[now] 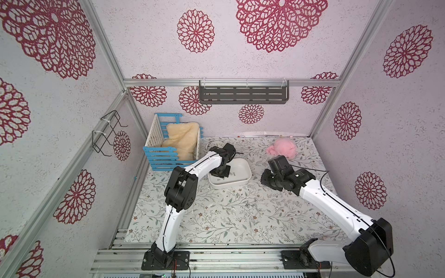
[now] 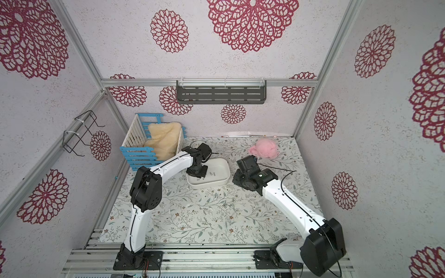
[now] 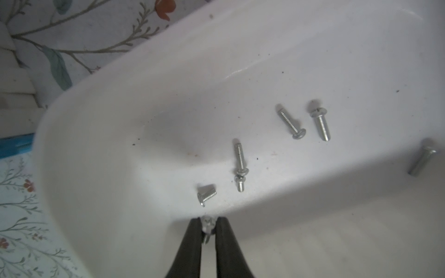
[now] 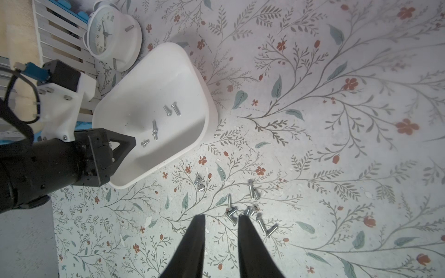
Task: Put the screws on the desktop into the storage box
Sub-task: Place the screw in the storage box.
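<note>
A: In a top view the box [image 1: 242, 166] sits mid-desk [image 1: 216, 223], with rosette walls [image 1: 265, 60] close around.
B: Left wrist: the left tool [image 3: 209, 222] pinches one screw [image 3: 207, 227] over the box floor. Dropped from there, it might bounce out.
A: Right wrist: the right tool [image 4: 221, 217] is spread and empty, near loose screws [image 4: 231, 214]. The desk's busy print could hide them.

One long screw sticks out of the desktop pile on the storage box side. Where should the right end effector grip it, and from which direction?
Probably mid-shank on the long screw, straight from above, the right end effector straddling it. It lies flat on the desktop, shank clear; its other end crowds the pile.
</note>
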Available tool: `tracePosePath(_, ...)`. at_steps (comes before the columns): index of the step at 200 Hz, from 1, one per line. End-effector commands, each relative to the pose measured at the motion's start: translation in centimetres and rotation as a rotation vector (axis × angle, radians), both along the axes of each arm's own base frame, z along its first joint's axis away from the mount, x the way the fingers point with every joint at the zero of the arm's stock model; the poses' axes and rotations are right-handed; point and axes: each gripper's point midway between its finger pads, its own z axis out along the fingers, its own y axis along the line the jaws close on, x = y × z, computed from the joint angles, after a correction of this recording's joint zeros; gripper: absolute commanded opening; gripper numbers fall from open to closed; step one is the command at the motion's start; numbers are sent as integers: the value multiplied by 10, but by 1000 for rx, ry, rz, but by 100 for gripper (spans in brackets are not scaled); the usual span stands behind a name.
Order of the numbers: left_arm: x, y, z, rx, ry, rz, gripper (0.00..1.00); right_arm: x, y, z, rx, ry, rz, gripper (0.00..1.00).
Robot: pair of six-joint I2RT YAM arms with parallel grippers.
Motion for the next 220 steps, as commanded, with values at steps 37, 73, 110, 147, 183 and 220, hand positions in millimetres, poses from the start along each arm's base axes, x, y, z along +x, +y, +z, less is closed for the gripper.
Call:
tracePosePath(37,1,5,8,16,-7,-6,28,2,2,13,15,-44,8,28)
tracePosePath(73,3,6,44,-16,-68,-1,29,1,4,11,15,-37,13,28)
tracePosePath(110,-3,11,104,-82,-172,18,32,0,11,0,11,-6,33,29)
tracePosePath(147,-26,27,159,-145,-264,53,38,-2,22,-16,-1,32,51,29)
tracePosePath(183,-58,45,171,-178,-269,83,42,-4,24,-25,-19,51,48,30)
tracePosePath(220,-88,65,162,-180,-250,131,46,-8,25,-44,-33,92,41,31)
